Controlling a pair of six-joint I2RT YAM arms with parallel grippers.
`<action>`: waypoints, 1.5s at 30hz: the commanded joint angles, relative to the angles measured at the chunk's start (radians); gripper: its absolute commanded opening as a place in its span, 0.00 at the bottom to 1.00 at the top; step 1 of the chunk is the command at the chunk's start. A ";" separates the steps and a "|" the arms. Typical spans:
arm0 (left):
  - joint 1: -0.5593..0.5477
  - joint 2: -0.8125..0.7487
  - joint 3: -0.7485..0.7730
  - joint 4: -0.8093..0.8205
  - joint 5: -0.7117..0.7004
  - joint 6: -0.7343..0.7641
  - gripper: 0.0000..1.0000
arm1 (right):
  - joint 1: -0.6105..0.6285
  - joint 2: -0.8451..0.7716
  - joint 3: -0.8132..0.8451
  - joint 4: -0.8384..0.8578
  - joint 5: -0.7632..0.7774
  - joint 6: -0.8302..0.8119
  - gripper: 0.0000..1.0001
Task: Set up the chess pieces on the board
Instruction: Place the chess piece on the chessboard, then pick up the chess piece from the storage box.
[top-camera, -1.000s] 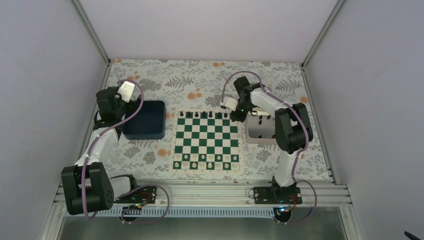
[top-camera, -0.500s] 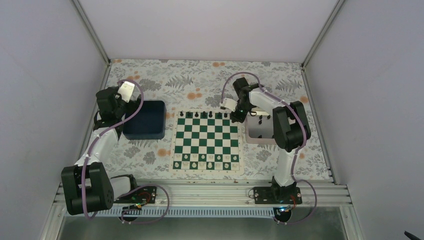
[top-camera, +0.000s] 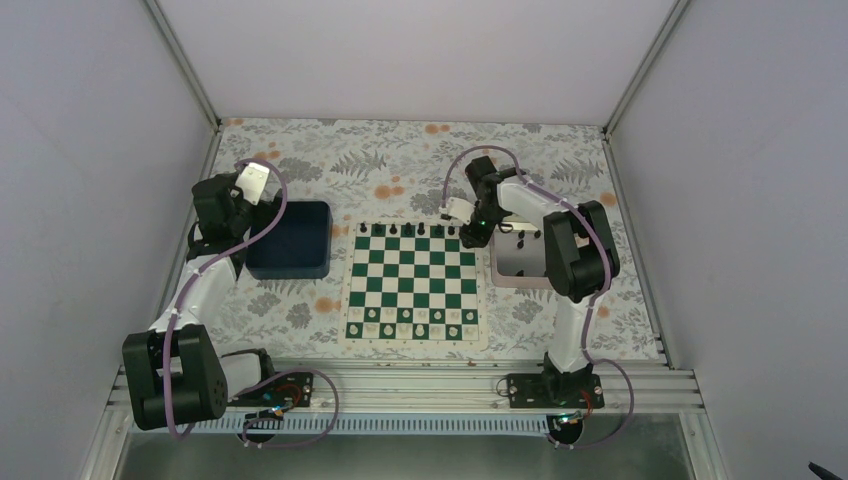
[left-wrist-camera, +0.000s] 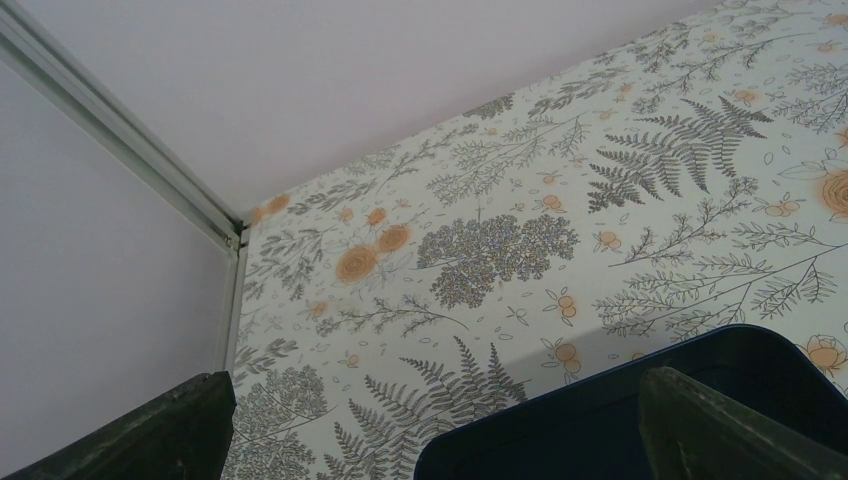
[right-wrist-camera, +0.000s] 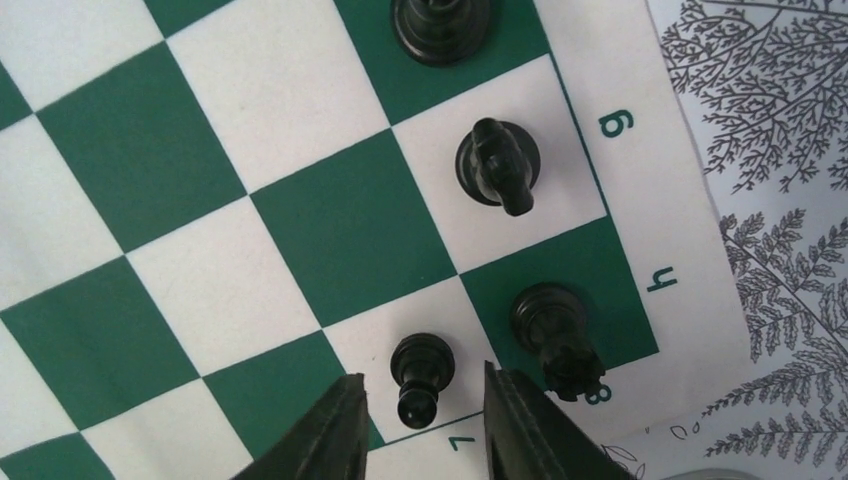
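Observation:
The board lies mid-table, with black chess pieces lined along its far row. In the right wrist view a black pawn stands upright on a white corner-area square. My right gripper hangs over it, jaws apart on either side and touching nothing. A black rook stands on the green corner square beside it, and a black knight one square further along. My left gripper is open and empty over the edge of the dark blue bin.
Cream pieces fill the board's near rows. A silver tray holding a few black pieces sits right of the board, beside my right arm. The blue bin sits left of the board. Walls enclose the table.
My right gripper has opened and let go of the black pawn, which now stands on its square. The right arm shifted slightly. The left arm has not moved.

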 joint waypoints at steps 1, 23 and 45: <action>0.009 0.000 0.004 0.015 0.017 -0.004 1.00 | 0.001 -0.046 0.017 -0.019 -0.004 0.005 0.36; 0.008 0.011 0.012 0.009 0.017 -0.005 1.00 | -0.371 -0.356 -0.211 -0.023 0.080 -0.070 0.42; 0.008 0.017 0.011 0.007 0.012 -0.004 1.00 | -0.379 -0.139 -0.175 0.086 -0.032 -0.062 0.34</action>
